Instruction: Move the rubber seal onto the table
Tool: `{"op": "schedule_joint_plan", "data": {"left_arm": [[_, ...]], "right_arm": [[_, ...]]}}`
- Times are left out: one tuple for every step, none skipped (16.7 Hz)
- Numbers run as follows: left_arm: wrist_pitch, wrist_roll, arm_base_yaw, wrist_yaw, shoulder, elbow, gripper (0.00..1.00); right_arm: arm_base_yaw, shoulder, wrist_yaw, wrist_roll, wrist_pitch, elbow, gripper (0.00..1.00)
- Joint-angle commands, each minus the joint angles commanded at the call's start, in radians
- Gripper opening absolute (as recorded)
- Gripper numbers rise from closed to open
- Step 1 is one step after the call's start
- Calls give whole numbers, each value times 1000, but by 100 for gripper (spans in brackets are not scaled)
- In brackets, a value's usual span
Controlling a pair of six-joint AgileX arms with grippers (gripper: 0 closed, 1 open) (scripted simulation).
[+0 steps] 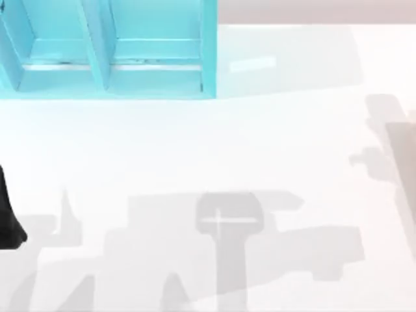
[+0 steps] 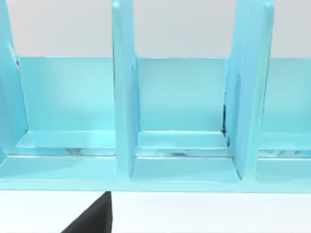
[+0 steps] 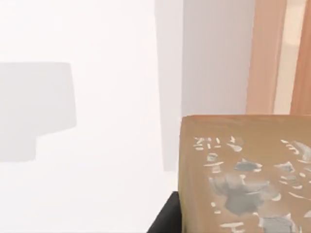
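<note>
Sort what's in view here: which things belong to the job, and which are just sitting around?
Job:
- rubber seal, close against the right wrist camera
- table, white, where it should end up

Just there:
- turquoise shelf unit, top view's upper left
- left arm, dark, at the table's left edge

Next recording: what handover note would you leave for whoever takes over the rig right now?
Left arm: idle at the table's left edge, its wrist camera facing the turquoise shelf.
Right pincer: right beside the rubber seal; grip cannot be told.
Seal is out over the table; contact unclear.
Left to do: confirm the seal rests on the table, release if held, back off.
</note>
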Motion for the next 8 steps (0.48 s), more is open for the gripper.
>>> {"op": "schedule_joint_plan", "data": {"left_arm": [[0,0,0,0,0,0,100],[0,0,0,0,0,0,100],[0,0,0,0,0,0,100],[0,0,0,0,0,0,100],[0,0,0,0,0,0,100],[0,0,0,0,0,0,100],[0,0,0,0,0,0,100],[0,0,0,0,0,0,100]], "right_arm": [[27,45,0,28,25,18,0],[55,98,0,56,51,36,0],[83,155,1,87,78,55,0],[114,215,1,118,107,73,0],[145,273,2,149,138,90,0],[176,325,2,181,170,107,0],[206,368,3,211,201,123,0],[232,401,3,238,228,137,0]]}}
